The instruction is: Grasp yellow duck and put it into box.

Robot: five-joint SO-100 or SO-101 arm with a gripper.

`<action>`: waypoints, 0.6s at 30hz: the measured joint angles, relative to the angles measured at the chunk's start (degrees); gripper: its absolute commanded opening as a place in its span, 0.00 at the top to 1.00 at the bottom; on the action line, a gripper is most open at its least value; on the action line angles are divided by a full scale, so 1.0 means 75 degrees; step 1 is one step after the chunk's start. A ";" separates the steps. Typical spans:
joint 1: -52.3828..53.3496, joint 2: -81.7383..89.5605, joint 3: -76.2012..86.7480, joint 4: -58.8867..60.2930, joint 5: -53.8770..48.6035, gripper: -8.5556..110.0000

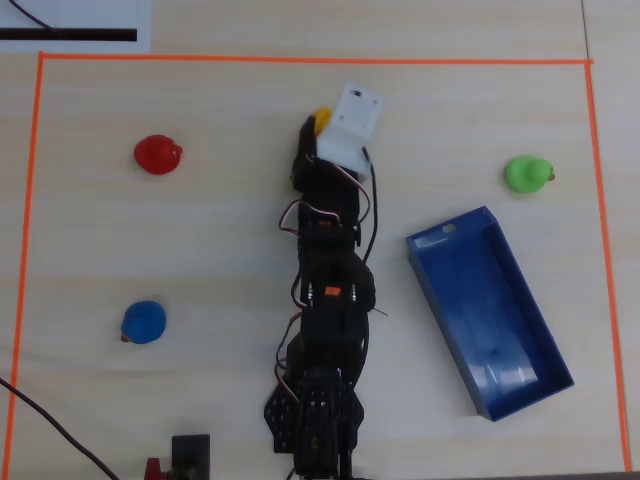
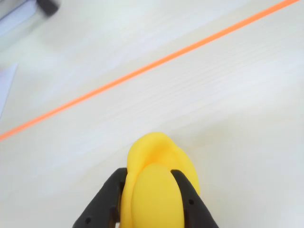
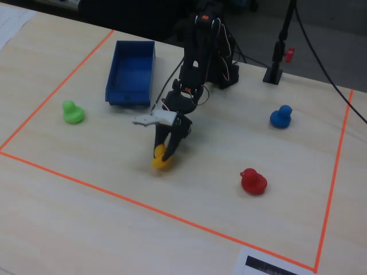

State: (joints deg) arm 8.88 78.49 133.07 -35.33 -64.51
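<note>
wooden table [image 3: 114, 217]: four ducks, one box [image 3: 131, 80]; gripper [image 3: 163, 153] clamps yellow duck [image 3: 161, 158].

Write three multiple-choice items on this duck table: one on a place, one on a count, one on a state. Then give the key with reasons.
1. In the overhead view, where does the green duck lie relative to the box?
A. Inside it
B. Outside it, toward the top right
C. Under the arm

2. How many toy ducks are in the fixed view?
A. Two
B. Three
C. Four

3. What is the end effector doing?
A. Closed on the yellow duck
B. Open above the box
C. Closed on the red duck

Key: B, the green duck rests on bare table beyond the box's upper corner. C, green, yellow, red and the blue duck show. A, the wrist view has both black fingers pressed against the yellow duck's sides.
</note>
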 measured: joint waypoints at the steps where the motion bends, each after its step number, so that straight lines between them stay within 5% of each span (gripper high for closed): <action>1: 0.0258 0.0387 0.0199 0.0000 -0.0105 0.93; 7: 0.2449 0.2977 0.0387 0.0469 -0.0855 0.93; 18: 0.7031 0.6387 0.0281 0.5988 -0.2848 0.93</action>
State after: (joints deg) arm 61.61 126.39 135.18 9.58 -85.87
